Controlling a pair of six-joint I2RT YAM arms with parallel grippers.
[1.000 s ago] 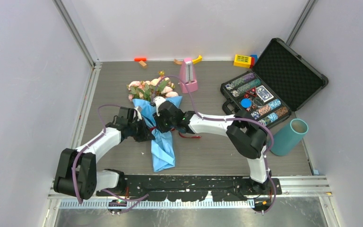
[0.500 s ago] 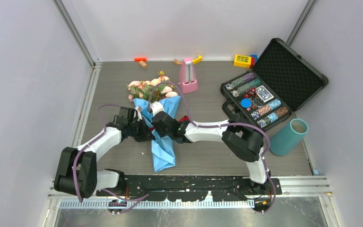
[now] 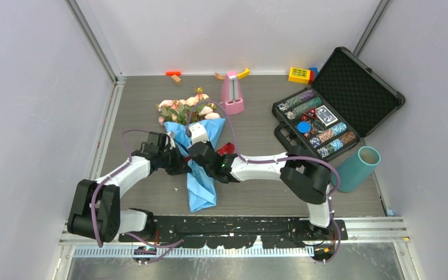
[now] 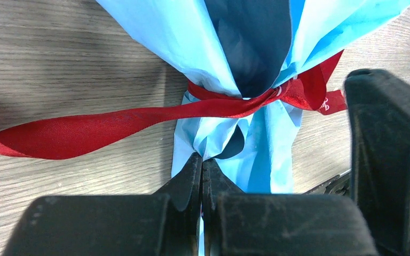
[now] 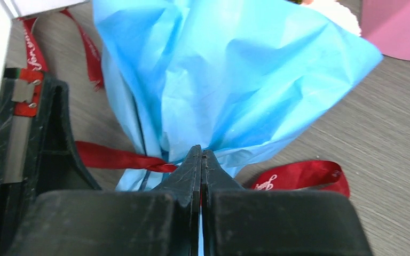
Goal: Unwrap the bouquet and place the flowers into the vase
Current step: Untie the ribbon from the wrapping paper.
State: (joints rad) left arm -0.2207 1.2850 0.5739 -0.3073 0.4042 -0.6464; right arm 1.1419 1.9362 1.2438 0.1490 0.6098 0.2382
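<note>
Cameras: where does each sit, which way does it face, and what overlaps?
Top external: above and behind the bases, looking down at the table; both arms whole, meeting at the bouquet.
Left wrist: on the left arm, looking past its shut left gripper at the blue paper tied by the red ribbon.
Right wrist: on the right arm, past its shut right gripper, across the paper toward the pink object.
Shared: both wrist views show paper and ribbon.

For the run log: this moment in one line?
left gripper: shut on blue paper | right gripper: shut, empty | ribbon: tied | flowers: not in vase
</note>
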